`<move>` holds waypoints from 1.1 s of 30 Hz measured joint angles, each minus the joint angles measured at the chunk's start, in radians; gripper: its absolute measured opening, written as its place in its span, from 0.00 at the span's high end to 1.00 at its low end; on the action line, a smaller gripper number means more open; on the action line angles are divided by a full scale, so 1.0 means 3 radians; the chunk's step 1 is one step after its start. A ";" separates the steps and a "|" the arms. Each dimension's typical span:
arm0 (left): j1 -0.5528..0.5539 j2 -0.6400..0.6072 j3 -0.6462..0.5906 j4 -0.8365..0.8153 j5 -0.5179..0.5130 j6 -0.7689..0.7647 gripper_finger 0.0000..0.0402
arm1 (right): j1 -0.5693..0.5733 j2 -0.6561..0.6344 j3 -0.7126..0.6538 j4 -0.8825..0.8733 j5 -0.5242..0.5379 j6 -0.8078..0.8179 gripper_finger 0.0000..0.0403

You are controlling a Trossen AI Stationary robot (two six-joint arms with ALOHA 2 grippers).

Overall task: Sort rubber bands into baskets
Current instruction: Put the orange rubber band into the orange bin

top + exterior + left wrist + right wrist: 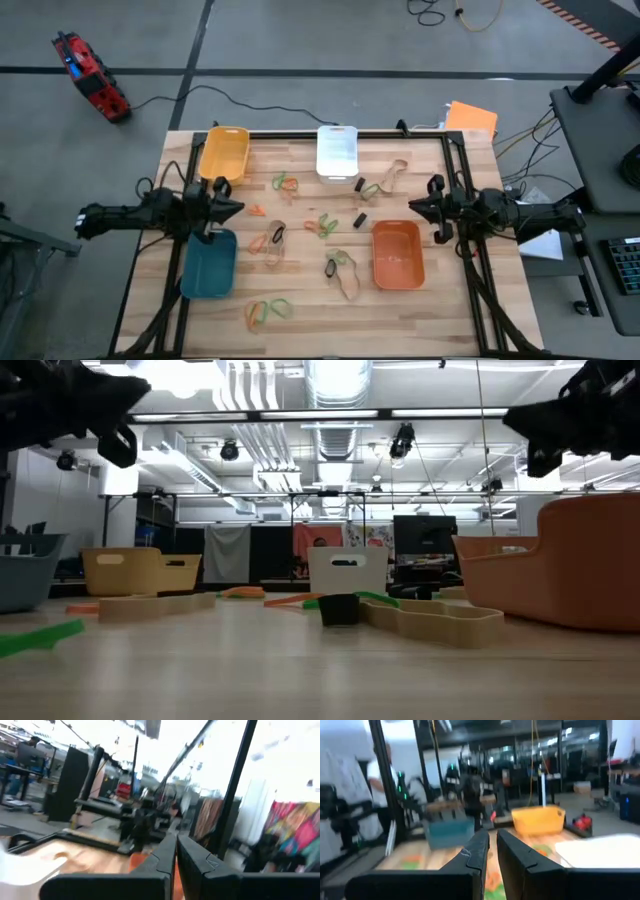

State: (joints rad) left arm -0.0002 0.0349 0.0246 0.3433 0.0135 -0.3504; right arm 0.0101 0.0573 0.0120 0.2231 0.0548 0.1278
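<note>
Looking straight down from above, the wooden slatted table [300, 300] has four small rounded plastic baskets on it: the yellow basket [224, 152] far left, the white basket [337, 151] far middle, the teal-blue basket [210, 263] near left and the orange basket [397, 254] near right. The thin rubber bands [268, 311] in green, orange, tan and black are scattered loose across the middle of the table, none in a basket as far as anyone can see. The left gripper [232, 201] hangs between the yellow and teal baskets, the right gripper [418, 205] just above the orange one's far corner.

From table height, a tan band [440, 622] and a small black one [340, 609] lie in front, with the orange basket [570, 565] on the right. Both arms sit up at the top corners.

Left wrist view: its fingers [165, 865] are pressed together, nothing between them.

Right wrist view: fingers [479, 855] nearly together with a thin gap, holding nothing. The teal [450, 831] and yellow [538, 819] baskets show across the table.
</note>
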 joint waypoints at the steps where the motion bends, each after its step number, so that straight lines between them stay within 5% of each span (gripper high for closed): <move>1: 0.0000 0.0000 0.0000 0.0059 -0.0001 -0.0094 1.00 | -0.0002 0.0025 0.0000 0.0013 0.0129 0.0080 0.92; 4: 0.0000 0.0001 0.0000 0.0221 -0.0002 -0.0183 1.00 | -0.0008 0.0107 0.0000 0.0039 0.0691 0.0413 0.92; 8: 0.0000 0.0005 0.0003 0.0192 -0.0004 -0.0147 1.00 | -0.0004 0.0212 0.0000 0.0169 0.0741 0.0372 0.92; 17: 0.0008 0.0180 0.0001 -0.0044 -0.0139 0.0367 1.00 | -0.0004 0.0390 0.0000 0.0193 0.0110 0.0330 0.92; 22: -0.0008 0.0308 0.0001 0.0392 -0.0102 0.0117 1.00 | -0.0004 0.0404 0.0017 0.0318 -0.0070 0.0706 0.92; 27: -0.0059 0.0476 0.0003 0.0511 -0.0083 -0.0105 1.00 | 0.0002 0.0469 0.0274 -0.0159 -0.0139 0.0638 0.92; 33: -0.0069 0.0750 0.0104 0.0860 -0.0300 -0.0196 1.00 | -0.0005 0.0715 0.0618 -0.0803 0.0585 0.0558 0.92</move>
State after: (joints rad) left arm -0.0208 0.2598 0.0558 0.6014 -0.0765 -0.4093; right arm 0.0086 0.2719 0.1975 -0.0179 0.2303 0.2953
